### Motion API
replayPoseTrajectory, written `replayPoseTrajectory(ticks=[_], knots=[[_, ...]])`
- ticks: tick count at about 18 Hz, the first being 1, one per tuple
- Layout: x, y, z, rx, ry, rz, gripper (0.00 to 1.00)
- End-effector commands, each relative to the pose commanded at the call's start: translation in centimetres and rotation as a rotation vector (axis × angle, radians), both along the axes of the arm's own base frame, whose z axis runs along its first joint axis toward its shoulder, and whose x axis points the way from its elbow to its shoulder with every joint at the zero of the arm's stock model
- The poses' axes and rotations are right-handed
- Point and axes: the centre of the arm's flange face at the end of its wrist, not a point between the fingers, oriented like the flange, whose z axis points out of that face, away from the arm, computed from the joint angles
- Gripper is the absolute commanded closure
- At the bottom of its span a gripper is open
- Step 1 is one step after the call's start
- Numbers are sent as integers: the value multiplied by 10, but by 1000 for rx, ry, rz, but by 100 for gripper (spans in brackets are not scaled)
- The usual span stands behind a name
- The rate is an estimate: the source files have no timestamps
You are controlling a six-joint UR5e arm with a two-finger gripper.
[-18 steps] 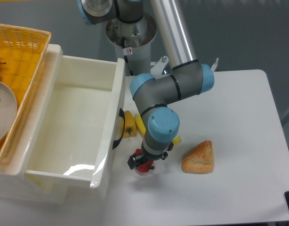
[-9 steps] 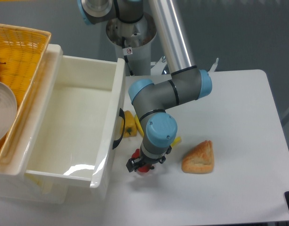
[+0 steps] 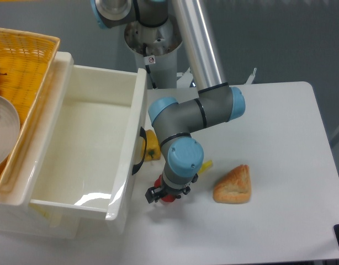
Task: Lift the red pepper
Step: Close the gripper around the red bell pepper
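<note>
The red pepper (image 3: 167, 197) lies on the white table just right of the tub's front corner. Only a small glossy red patch of it shows. My gripper (image 3: 164, 195) stands over it with its black fingers on either side of the pepper. Whether the fingers press on the pepper is hidden by the wrist above. The blue-capped wrist covers most of the pepper from this view.
A large white tub (image 3: 81, 149) with a black handle fills the left. A yellow wicker basket (image 3: 26, 61) holding a plate is beyond it. A small yellow-orange pepper (image 3: 152, 146) and a banana (image 3: 205, 164) lie under the arm. A bread wedge (image 3: 234, 185) sits to the right.
The wrist and gripper have dropped and shifted slightly left and toward the front edge, staying over the red pepper. The elbow has also moved left.
</note>
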Motion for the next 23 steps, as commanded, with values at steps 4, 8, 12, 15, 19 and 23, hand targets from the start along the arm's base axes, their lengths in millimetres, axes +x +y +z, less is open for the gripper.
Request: replayPoseTrajectory(ticks=[4, 8, 12, 15, 19, 23], knots=[[0, 0, -1, -1, -1, -3, 5], [0, 0, 2, 3, 2, -5, 16], [1, -1, 4, 5, 4, -5, 18], [1, -1, 5, 7, 7, -5, 18], [0, -1, 5, 9, 15, -5, 18], [-1, -1, -1, -12, 26, -8, 6]])
